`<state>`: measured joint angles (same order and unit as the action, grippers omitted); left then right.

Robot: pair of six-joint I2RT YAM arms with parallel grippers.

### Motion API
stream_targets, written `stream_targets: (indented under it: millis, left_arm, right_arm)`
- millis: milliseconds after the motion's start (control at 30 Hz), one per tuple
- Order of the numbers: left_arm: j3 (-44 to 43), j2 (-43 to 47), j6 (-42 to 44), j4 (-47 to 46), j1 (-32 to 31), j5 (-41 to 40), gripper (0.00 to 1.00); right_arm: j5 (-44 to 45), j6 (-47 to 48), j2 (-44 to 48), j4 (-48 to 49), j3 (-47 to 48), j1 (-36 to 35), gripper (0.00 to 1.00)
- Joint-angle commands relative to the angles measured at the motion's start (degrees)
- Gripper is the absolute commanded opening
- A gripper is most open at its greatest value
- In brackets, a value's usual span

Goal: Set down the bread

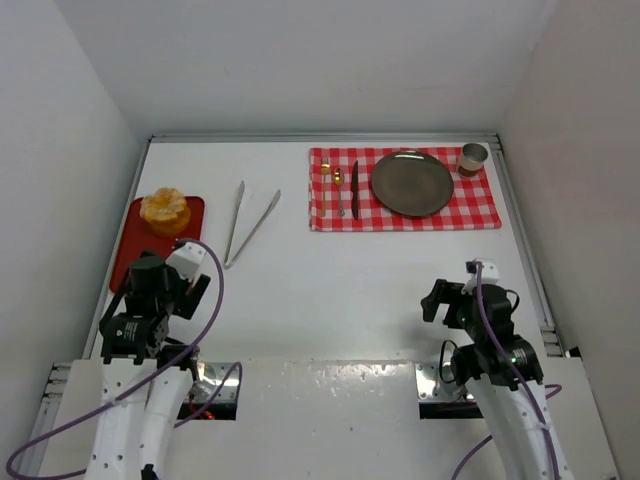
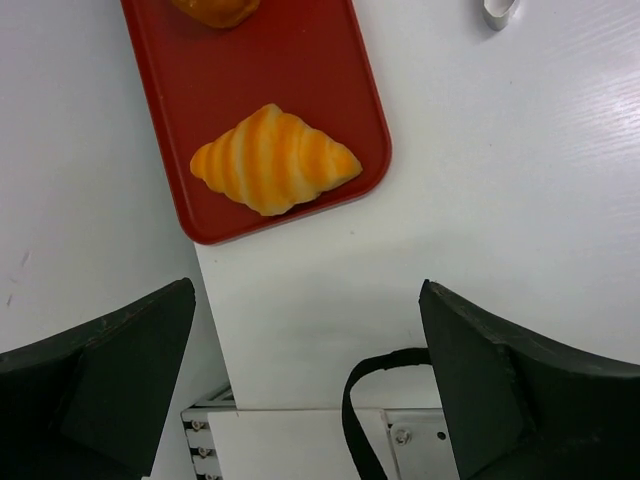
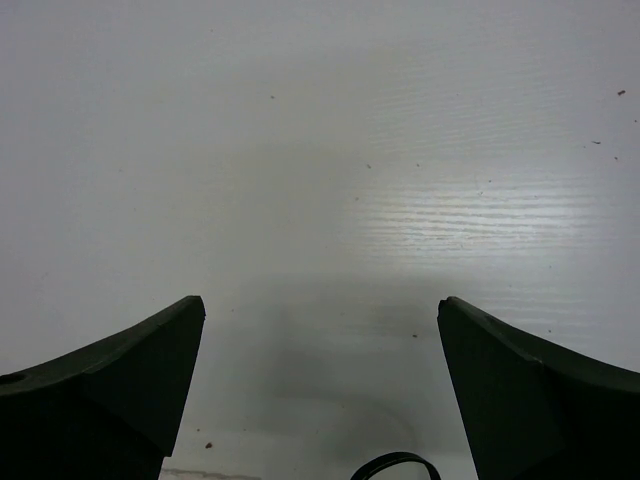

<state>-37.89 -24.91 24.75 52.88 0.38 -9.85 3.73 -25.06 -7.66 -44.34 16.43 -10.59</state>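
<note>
The bread sits on a red tray (image 1: 128, 245). The round ridged bun (image 1: 165, 210) rests on the tray's far end. The striped croissant (image 2: 272, 158) lies flat on the tray's near end, close to its near right corner and touching nothing else. From above, the left arm hides the croissant.

The left gripper (image 2: 305, 295) hangs over the table (image 1: 330, 280) just past the tray's near edge. Its fingers are spread wide and grasp nothing. Metal tongs (image 1: 245, 222) lie on the table just right of the tray, their legs fanned apart.

Well to the right of the tray, at the far side, a red-checked placemat (image 1: 400, 215) carries a dark plate (image 1: 412, 183), a knife (image 1: 354, 188) and a small cup (image 1: 473, 158). The right gripper (image 3: 320, 305) is also far right of the tray, over bare table, with its fingers parted and empty.
</note>
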Motion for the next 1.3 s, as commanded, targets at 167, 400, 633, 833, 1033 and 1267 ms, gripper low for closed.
stream_targets:
  millis: [167,400,633,833,1033,1267]
  left_arm:
    - [-6.2,-13.5,9.8,-2.3,0.0,9.9,1.00]
    - [-41.8,-58.7,-4.6,8.7,-4.9,14.7,1.00]
    - [-51.7,-75.7,-10.9,0.7,-6.2,17.8,1.00]
    - [-51.7,-86.2,-13.2,-7.1,-6.7,20.6,1.00]
    - [-50.4,-90.6,-13.2,-10.4,-6.7,20.6,1.00]
    - [-46.9,-94.5,-13.8,-14.4,-7.2,16.1,0.90]
  right_arm:
    - [3.1,-2.0,-3.6,1.9,1.6,0.0,1.00]
    - [2.4,-2.8,-10.9,7.1,3.0,0.0,1.00]
    - [0.9,-8.1,-17.2,12.1,3.4,0.0,1.00]
    - [0.9,-7.3,-20.0,12.6,5.5,0.0,1.00]
    - [2.3,-6.6,-22.4,11.5,7.1,0.0,1.00]
    - [3.8,-6.2,-23.4,12.6,7.3,0.0,1.00]
